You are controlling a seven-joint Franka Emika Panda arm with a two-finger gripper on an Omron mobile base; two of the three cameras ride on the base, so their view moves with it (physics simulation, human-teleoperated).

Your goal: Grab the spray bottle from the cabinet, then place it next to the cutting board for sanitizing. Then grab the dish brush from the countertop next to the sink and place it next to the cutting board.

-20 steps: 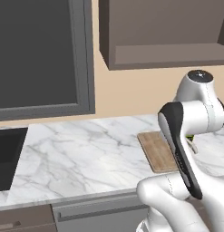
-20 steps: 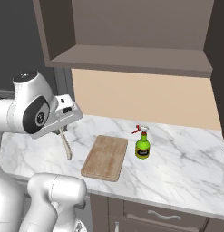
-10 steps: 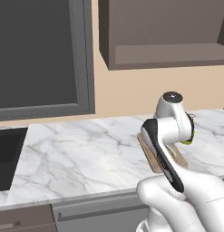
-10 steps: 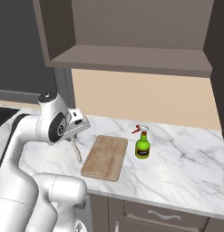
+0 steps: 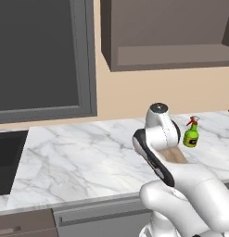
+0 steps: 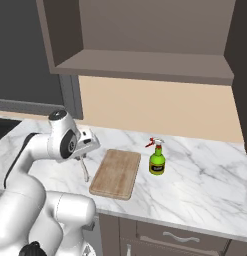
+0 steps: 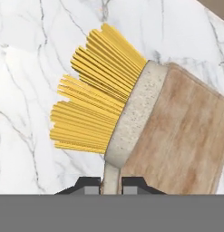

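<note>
End effector (image 7: 111, 183) pinches the cream-handled, yellow-bristled dish brush (image 7: 109, 108), hanging just left of the light-brown wooden cutting board (image 6: 116, 172); green spray bottle (image 6: 156, 159) stands right of it.

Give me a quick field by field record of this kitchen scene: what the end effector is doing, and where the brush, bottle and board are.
end effector: shut on the dish brush handle, held over the left edge of the cutting board
dish brush: hangs from the end effector, yellow bristles over the countertop, not yet set down
cutting board: flat on the countertop
spray bottle: upright on the countertop, just right of the board, apart from it
cabinet: open, shelf floor bare
sink: black basin at far left
</note>
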